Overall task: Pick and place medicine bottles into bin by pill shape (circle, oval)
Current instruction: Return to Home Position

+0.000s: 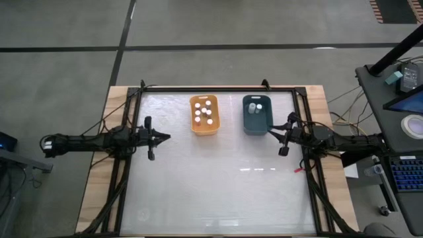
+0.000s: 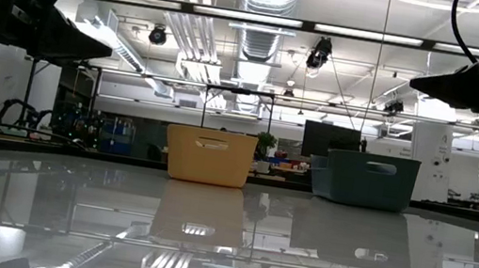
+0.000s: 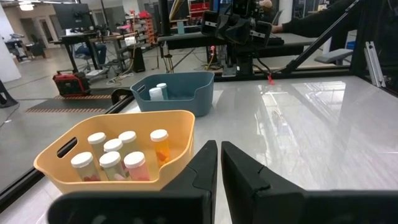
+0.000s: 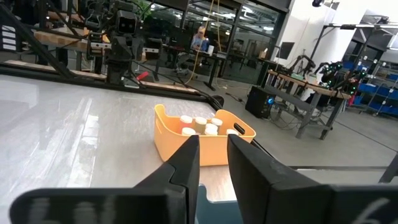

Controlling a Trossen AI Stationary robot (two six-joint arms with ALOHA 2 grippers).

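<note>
Sorting is looking finished, with no medicine bottles (image 3: 112,147) standing loose on the table (image 1: 211,178). 7 are sitting in the yellow bin (image 1: 205,133) and 2 are showing in the blue bin (image 1: 258,131). The left claw (image 3: 219,144) is hanging empty at the table's side with its fingers almost together. Opposite it, the right claw (image 4: 213,138) is hanging empty, fingers slightly apart.
</note>
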